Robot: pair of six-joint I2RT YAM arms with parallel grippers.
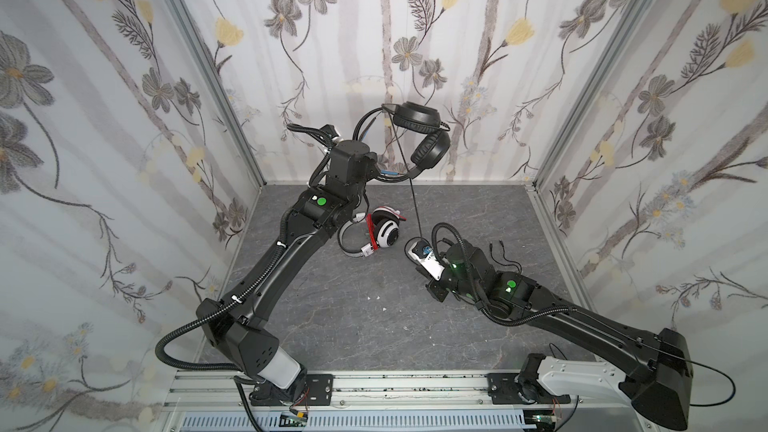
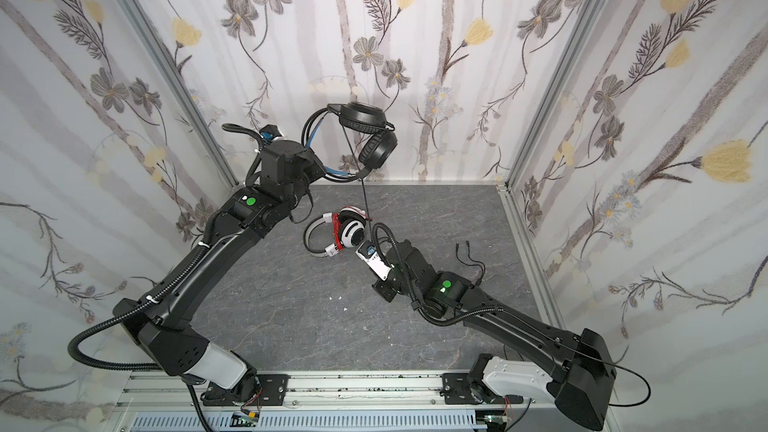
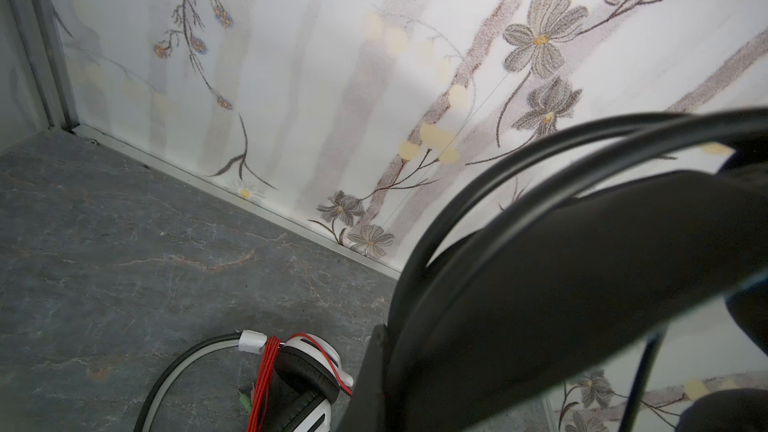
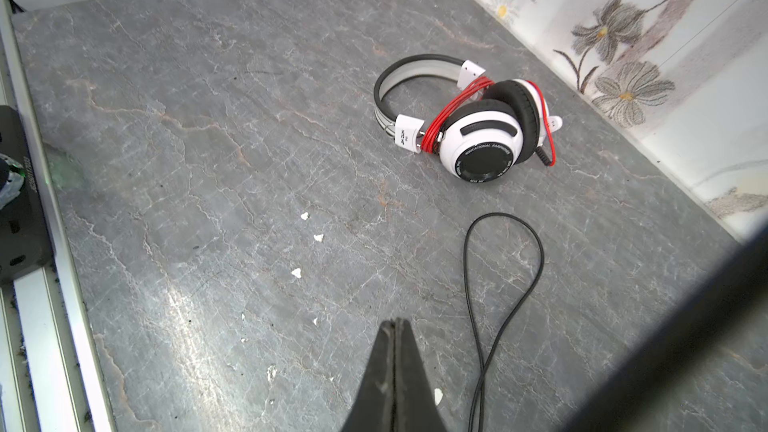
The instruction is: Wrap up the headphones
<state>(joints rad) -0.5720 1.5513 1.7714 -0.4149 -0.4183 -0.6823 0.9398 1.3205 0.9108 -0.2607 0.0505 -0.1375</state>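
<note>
Risk: black headset (image 1: 419, 135), held aloft by its band in shut L jaws, may slip or swing if slack cord (image 4: 503, 243) on tabletop (image 4: 208, 160) snags near shut, apparently empty R jaws.

Print on the white headphones (image 4: 478, 135)
Round the black disc (image 4: 484, 166) of the nearer ear cup, in white capitals: "EDUCATIONAL EARPHONE"; more small letters along the lower rim, too fine to read. Dark print on the white slider block (image 4: 409, 137) and pale lettering on the black block (image 4: 25, 209) by the rail, both illegible.
</note>
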